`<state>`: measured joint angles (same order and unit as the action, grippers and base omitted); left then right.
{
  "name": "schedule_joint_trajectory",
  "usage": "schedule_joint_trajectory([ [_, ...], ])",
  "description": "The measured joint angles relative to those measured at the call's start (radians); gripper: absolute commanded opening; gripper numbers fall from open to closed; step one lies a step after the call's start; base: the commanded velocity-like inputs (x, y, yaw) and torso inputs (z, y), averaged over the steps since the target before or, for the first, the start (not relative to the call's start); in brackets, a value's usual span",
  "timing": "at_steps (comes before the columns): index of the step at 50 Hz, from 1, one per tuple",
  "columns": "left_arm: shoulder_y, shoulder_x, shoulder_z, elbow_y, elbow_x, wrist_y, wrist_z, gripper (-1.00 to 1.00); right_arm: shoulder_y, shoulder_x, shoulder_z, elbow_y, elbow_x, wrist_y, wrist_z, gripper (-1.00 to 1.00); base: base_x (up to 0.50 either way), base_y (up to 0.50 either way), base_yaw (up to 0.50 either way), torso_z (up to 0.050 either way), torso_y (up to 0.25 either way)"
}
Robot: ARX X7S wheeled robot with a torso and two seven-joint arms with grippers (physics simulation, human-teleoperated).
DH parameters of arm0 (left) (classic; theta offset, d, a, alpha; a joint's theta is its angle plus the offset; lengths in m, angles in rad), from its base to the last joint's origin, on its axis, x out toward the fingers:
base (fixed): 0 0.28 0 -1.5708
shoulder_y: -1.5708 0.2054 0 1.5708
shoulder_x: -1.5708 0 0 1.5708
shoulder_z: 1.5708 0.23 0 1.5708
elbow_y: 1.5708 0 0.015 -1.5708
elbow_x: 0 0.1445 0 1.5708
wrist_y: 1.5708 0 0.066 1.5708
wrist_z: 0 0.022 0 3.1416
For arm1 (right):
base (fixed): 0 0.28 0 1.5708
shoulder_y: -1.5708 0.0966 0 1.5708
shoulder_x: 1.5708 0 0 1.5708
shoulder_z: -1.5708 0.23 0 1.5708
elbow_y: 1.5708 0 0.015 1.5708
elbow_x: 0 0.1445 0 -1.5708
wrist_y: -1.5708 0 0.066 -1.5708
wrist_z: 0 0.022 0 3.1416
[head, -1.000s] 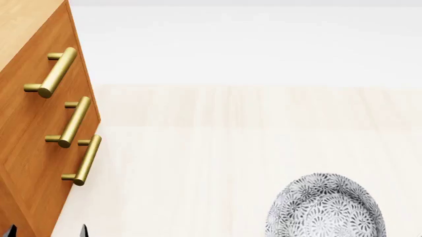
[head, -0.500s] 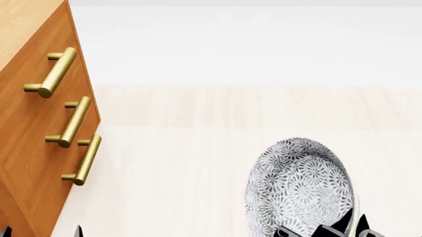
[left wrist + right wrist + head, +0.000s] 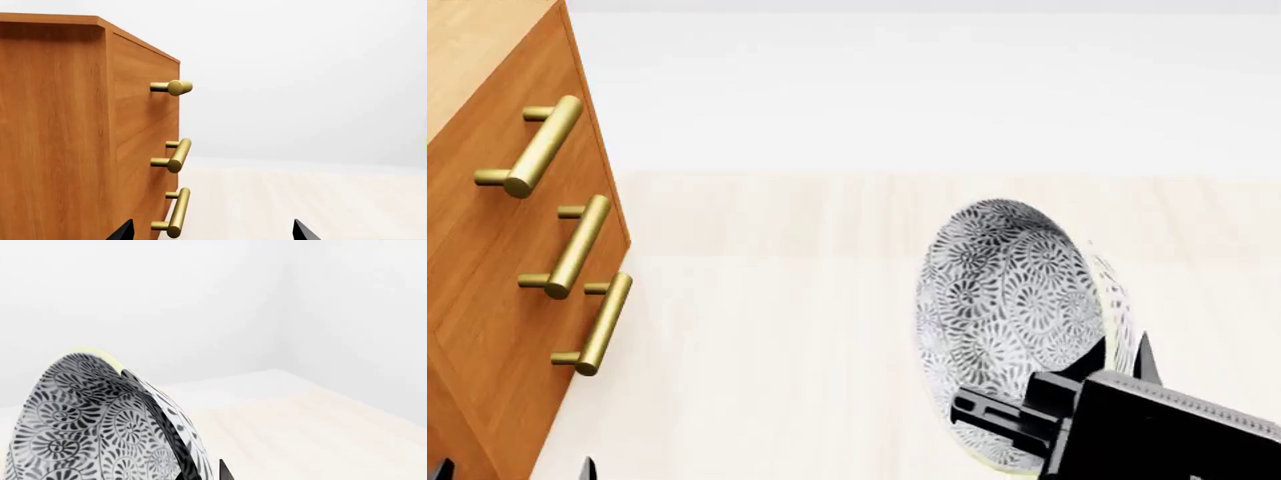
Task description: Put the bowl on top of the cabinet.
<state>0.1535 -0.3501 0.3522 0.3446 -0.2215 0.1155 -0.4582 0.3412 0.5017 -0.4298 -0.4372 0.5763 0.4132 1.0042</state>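
Observation:
The bowl (image 3: 1004, 300), white with a dense grey-black floral pattern, hangs in the air tipped on its side at the lower right of the head view. My right gripper (image 3: 1114, 368) is shut on its rim from below. In the right wrist view the bowl (image 3: 80, 425) fills the near left, with one black finger (image 3: 163, 427) lying across its wall. The orange-brown cabinet (image 3: 487, 290) stands at the left, well apart from the bowl, its lighter top (image 3: 467, 45) partly in view. My left gripper (image 3: 212, 234) is open and empty beside the cabinet (image 3: 60, 140), low near its bottom handle.
Three brass bar handles (image 3: 577, 245) stick out from the cabinet's front toward the bowl's side. Pale wood floor (image 3: 801, 350) stretches between cabinet and bowl, with a white wall (image 3: 934, 90) behind.
The bowl has risen from the bottom edge of the head view and tipped further onto its side, and my right gripper has come into view under it. The left gripper has barely moved.

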Motion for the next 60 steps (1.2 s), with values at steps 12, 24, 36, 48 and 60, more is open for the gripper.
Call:
schedule_joint_trajectory([
  [12,0.001,-0.003,0.002,0.002,0.0,0.001,-0.004,1.0,0.128,-0.026,-0.072,0.084,-0.069,0.037,-0.046,-1.0,0.0,0.0,0.0,0.0,0.0],
  [24,0.003,-0.007,0.005,0.006,0.003,0.004,-0.008,1.0,0.228,-0.047,-0.083,0.183,-0.011,0.034,-0.183,-1.0,0.0,0.0,0.0,0.0,0.0],
  [36,-0.001,-0.007,0.009,0.001,0.004,0.002,-0.011,1.0,0.272,-0.039,-0.07,0.223,0.082,0.017,-0.323,-1.0,0.0,0.0,0.0,0.0,0.001],
  [48,-0.004,-0.009,0.011,-0.001,0.005,0.001,-0.015,1.0,0.291,-0.027,-0.078,0.243,0.124,-0.015,-0.447,-1.0,0.0,0.0,0.0,0.0,0.0],
  [60,-0.005,-0.011,0.013,-0.001,0.006,0.001,-0.02,1.0,0.295,0.0,-0.11,0.223,0.145,-0.039,-0.565,-1.0,0.0,0.0,0.0,0.0,0.001],
])
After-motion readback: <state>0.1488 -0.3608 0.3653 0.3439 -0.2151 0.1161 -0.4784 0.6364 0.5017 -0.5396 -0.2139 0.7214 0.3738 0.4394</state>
